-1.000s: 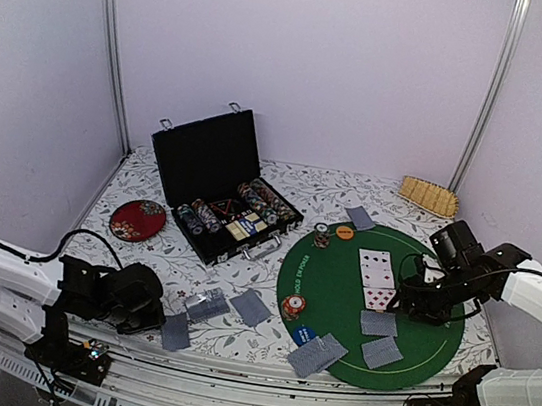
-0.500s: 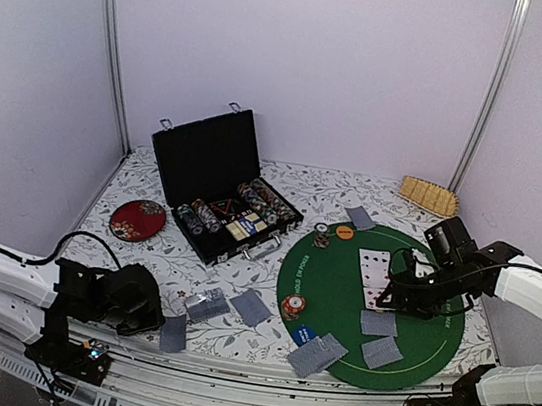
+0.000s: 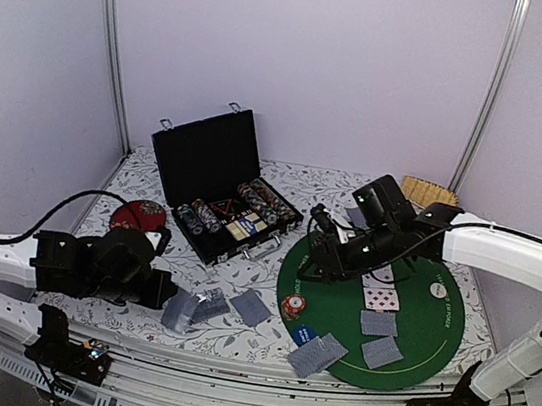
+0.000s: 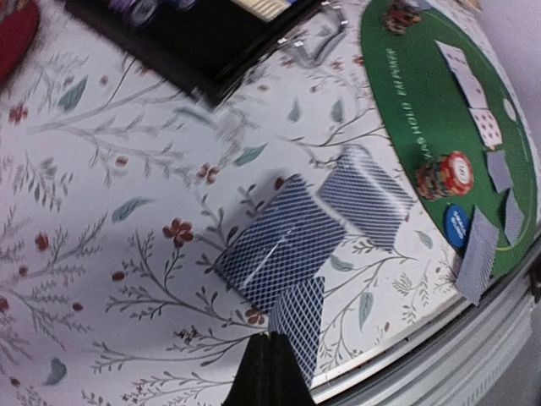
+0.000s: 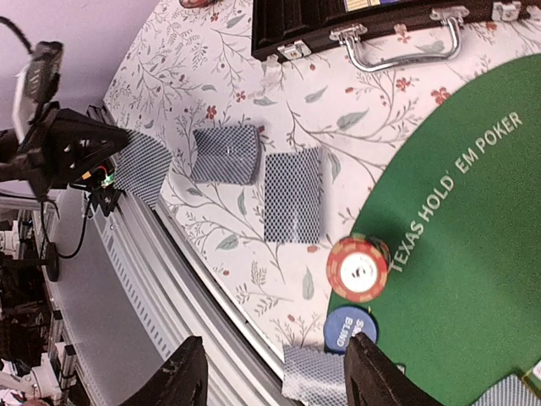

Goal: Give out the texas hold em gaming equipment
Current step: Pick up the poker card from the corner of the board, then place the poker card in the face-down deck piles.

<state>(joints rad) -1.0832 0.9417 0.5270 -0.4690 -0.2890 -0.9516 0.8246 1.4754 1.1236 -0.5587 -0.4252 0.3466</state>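
My left gripper (image 4: 269, 369) (image 3: 163, 296) is shut on the near edge of one grey-blue-backed card (image 4: 297, 325) (image 3: 178, 309), just off the flowered tablecloth at the front left. Beyond it lie a small deck (image 4: 279, 241) (image 5: 226, 154) and a single card (image 4: 365, 194) (image 5: 293, 194). My right gripper (image 5: 279, 376) (image 3: 316, 256) hangs open and empty above the left edge of the green mat (image 3: 429, 316), over a red striped chip stack (image 5: 359, 269) (image 3: 293, 307) and a blue blind button (image 5: 348, 328) (image 3: 304, 335). Face-up cards (image 3: 382, 298) and several face-down cards (image 3: 378, 323) lie on the mat.
The open black case (image 3: 217, 170), with chips in its tray, stands at the back centre with its handle (image 5: 406, 46) toward the mat. A dark-red dish (image 3: 136, 214) sits left of it, partly behind my left arm. A wicker piece (image 3: 432, 193) lies at the back right. The table's front rail (image 5: 194, 279) runs close under my left gripper.
My left gripper has shut on the front-left card and lifted it. My right arm has swung left from the face-up cards to above the mat's left edge.
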